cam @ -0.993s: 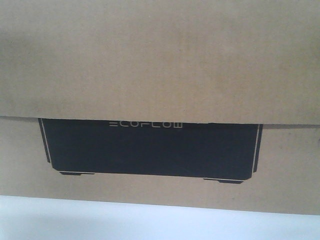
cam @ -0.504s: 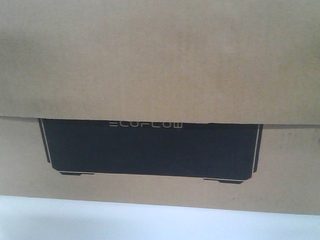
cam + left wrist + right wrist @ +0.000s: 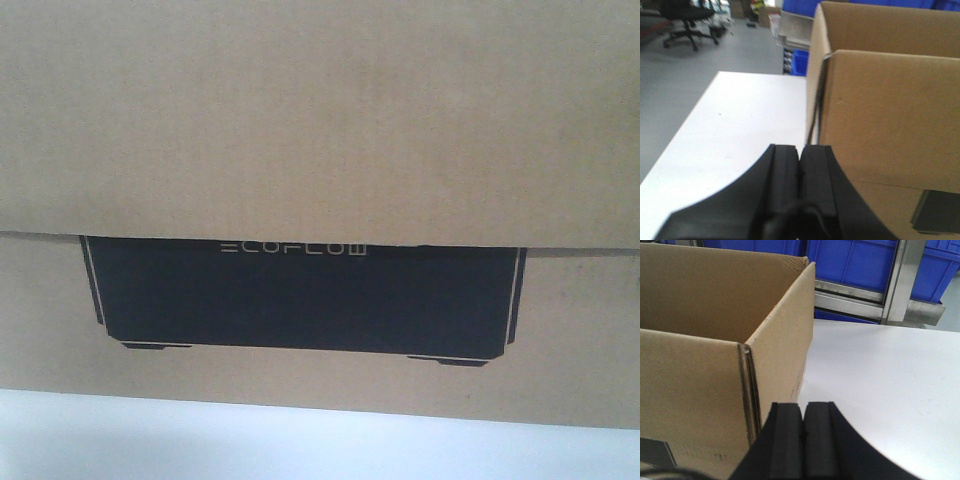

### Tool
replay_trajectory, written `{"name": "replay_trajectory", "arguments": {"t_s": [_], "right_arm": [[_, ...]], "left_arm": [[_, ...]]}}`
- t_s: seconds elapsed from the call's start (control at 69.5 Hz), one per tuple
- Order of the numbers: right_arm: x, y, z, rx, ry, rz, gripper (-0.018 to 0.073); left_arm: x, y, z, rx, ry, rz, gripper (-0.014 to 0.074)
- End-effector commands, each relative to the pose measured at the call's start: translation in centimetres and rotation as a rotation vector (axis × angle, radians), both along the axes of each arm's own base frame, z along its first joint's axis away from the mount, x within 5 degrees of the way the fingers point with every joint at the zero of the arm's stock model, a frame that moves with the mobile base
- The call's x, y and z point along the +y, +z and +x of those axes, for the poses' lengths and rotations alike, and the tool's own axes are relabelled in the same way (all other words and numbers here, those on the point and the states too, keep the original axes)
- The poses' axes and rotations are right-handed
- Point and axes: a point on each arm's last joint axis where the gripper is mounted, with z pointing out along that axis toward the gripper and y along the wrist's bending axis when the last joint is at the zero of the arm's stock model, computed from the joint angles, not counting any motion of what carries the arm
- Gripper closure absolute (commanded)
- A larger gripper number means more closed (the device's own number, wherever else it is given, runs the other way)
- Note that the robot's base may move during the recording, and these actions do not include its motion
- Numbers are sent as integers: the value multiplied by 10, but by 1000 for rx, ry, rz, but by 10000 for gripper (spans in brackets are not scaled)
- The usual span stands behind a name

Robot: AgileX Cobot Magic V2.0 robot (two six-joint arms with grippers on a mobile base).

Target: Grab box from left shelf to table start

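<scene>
Box (image 3: 320, 120) down on worktop (image 3: 740, 130); placing step looks done.
Left end effector (image 3: 800, 155) and right end effector (image 3: 802, 415) pressed together, empty, flanking box; next, draw arms back.

Bare table (image 3: 740, 130) flanking box (image 3: 890, 115)

The left gripper (image 3: 799, 165) is matte black, with two flat rectangular fingers (image 3: 785, 172) and a curved black body below them; a thin black cable runs at its base. The right gripper (image 3: 802, 432) is also black, and its fingers (image 3: 787, 440) have a foam-like rough surface.
</scene>
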Motion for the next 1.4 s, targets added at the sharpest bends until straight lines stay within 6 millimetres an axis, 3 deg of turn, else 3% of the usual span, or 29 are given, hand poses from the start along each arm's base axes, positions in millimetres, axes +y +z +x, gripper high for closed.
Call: {"name": "replay_trajectory", "arguments": {"t_s": [0.0,0.187,0.245,1.194,1.382], "right_arm": [[0,15,0,-97,-4,-8,501],[0,15,0,-97,-4,-8,501],[0,15,0,-97,-4,-8,501],[0,15,0,-97,-4,-8,501],[0,5,5,-83,-16,-14,501]], "left_arm": [[4,-1,-3,-151,58,-26,699],[8,-40,1,-217,126,-28,699],[8,-41,1,-186,119,-26,699],[7,-42,2,-181,98,-28,699],[7,-42,2,-181,98,-28,699]]}}
